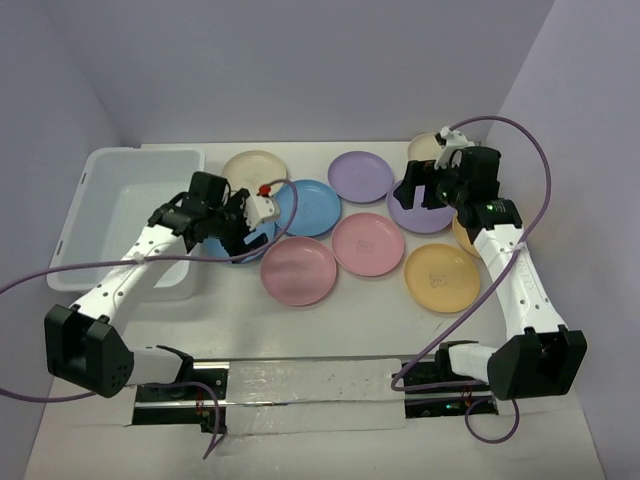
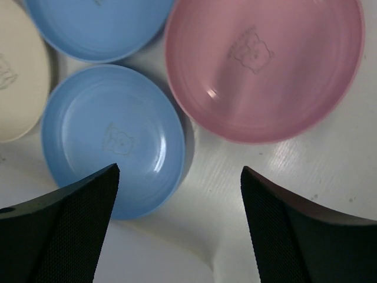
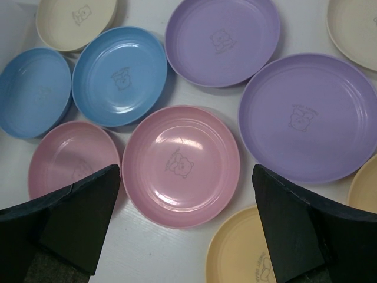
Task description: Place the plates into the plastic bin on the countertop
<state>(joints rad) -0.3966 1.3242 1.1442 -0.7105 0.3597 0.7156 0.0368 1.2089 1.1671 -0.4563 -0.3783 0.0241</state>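
Blue plate (image 2: 112, 138) lies just under the left hand (image 2: 179, 170) (spread wide, empty), off-centre in its gap, bin (image 1: 140, 152) near

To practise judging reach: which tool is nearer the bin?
Left. The left tool hovers over a blue plate just right of the bin; the right tool is much farther right, above a purple plate.

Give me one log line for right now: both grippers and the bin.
left gripper: open, above blue plate | right gripper: open, above purple plate | plastic bin: no plates visible inside
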